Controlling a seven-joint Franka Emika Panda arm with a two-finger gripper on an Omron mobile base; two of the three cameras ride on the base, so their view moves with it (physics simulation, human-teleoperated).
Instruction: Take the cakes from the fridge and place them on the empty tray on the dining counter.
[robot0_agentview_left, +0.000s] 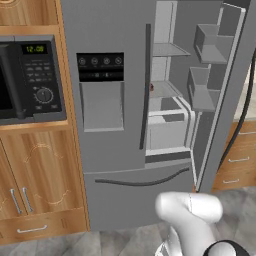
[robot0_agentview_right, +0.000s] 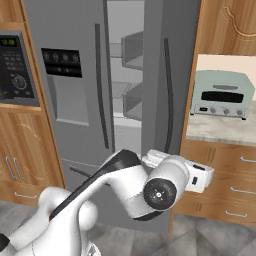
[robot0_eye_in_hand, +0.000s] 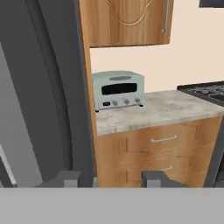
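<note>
**Gripper and fridge compartment, right door open.** The fridge is shown with its right-hand door swung out and its grey inner shelves exposed. At the front edge of the middle shelf, close against the edge of the closed left door, a small reddish speck is seen. It is taken to be one of the cakes, though it is too small for this to be confirmed, and the second cake cannot be made out.

In the hand view the gripper is seen with its fingertips apart and nothing between them. It is directed not into the fridge but past the outer face of the open door, toward the pale green toaster oven on the side counter.

In the right base view the arm is folded, with the hand held in front of the door. The shelf therefore lies to the gripper's left and somewhat below it, on the far side of the door. It is judged that the hand must be turned left, carried round the door's free edge and lowered to shelf level before any grasp is attempted.
</note>
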